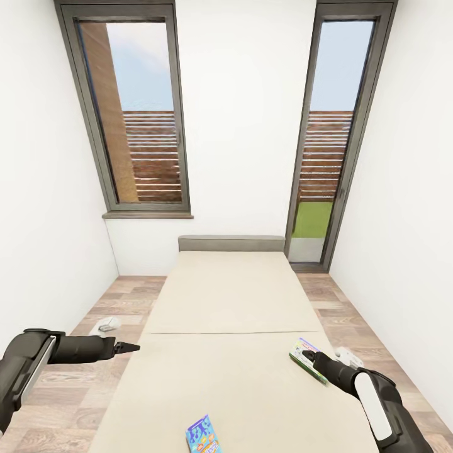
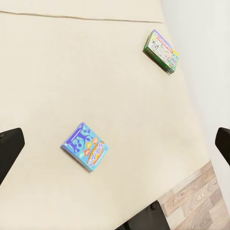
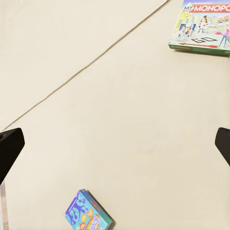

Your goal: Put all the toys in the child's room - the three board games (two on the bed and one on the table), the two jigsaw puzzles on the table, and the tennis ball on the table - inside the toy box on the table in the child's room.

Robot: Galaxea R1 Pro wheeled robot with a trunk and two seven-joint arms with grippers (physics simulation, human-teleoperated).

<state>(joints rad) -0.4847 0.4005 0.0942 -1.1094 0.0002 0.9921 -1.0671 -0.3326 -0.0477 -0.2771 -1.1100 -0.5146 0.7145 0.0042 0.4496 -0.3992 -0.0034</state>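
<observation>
Facing the bed (image 1: pixel 226 296), I am at the fetching step: two board games lie flat on the mattress, well apart. My right gripper (image 1: pixel 307 357) hangs spread and empty near the green-edged game (image 3: pixel 203 25); my left gripper (image 1: pixel 129 347) also holds nothing. Next I judge the right must descend over that box's edges, then collect the blue game (image 2: pixel 86 146).

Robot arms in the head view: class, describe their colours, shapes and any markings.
Both arms are dark grey to black, with rounded, tube-like casings. Each forearm carries a long white panel. The left gripper tapers to slim black fingers. The right gripper is dark too. No cables, logos or lettering can be made out.
</observation>
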